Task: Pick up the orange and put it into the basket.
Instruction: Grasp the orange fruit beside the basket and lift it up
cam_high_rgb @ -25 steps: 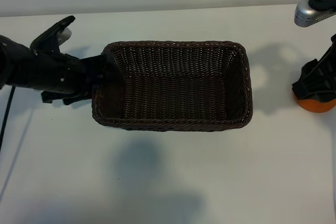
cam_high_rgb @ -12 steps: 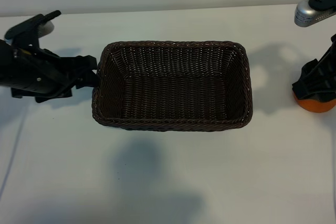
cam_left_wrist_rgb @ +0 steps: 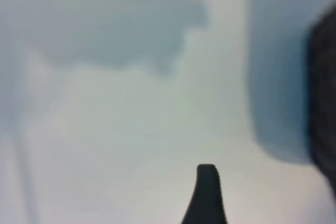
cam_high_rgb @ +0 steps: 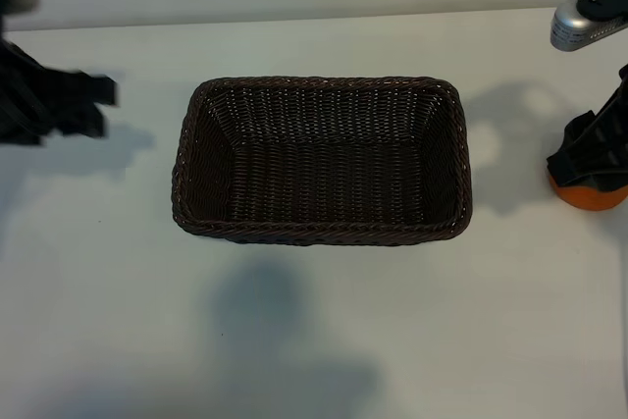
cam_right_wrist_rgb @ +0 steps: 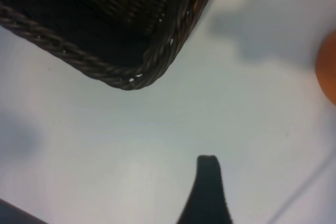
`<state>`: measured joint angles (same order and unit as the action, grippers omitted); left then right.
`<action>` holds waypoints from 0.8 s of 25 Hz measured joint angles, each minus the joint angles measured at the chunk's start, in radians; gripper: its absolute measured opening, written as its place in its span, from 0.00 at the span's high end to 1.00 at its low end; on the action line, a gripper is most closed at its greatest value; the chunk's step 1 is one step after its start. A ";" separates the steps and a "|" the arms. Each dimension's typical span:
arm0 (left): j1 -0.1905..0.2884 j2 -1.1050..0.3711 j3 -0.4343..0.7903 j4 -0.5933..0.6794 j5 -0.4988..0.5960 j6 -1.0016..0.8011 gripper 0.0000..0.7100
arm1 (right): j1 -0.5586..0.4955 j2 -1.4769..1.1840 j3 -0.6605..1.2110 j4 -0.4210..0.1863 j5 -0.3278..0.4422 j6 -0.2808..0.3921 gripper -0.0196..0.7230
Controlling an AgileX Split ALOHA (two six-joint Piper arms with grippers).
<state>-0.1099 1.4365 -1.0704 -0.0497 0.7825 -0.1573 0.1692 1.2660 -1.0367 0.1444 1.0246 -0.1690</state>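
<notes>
Orange not yet picked up

Your right claw (cam_high_rgb: 589, 159) hovers spread over the orange (cam_high_rgb: 592, 195) on the worktop's right; close, lift, carry it left into the empty basket (cam_high_rgb: 321, 231). Left claw (cam_high_rgb: 49, 105) released.

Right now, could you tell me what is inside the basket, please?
Nothing: the basket shows only its bare woven floor and walls. The orange sits outside on the table, partly covered by the right hand.

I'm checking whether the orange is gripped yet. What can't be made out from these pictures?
- Exterior view: the orange is mostly covered by the right hand and cut by the edge, so contact is unclear.
- Right wrist view: only a sliver of orange shows at the edge.
- Left wrist view: the basket is blurred and cut off.
</notes>
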 joint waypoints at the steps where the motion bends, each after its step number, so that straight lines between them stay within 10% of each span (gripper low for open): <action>1: 0.016 0.000 -0.028 0.029 0.022 -0.006 0.16 | 0.000 0.000 0.000 0.000 0.000 0.000 0.22; 9: 0.168 -0.025 -0.108 0.057 0.173 0.101 0.16 | 0.000 0.000 0.000 -0.004 0.001 0.000 0.22; 20: 0.191 -0.290 -0.108 0.034 0.209 0.166 0.16 | 0.000 0.000 0.000 -0.010 0.001 0.001 0.22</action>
<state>0.0806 1.1465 -1.1787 -0.0160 0.9915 0.0092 0.1692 1.2660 -1.0367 0.1347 1.0254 -0.1677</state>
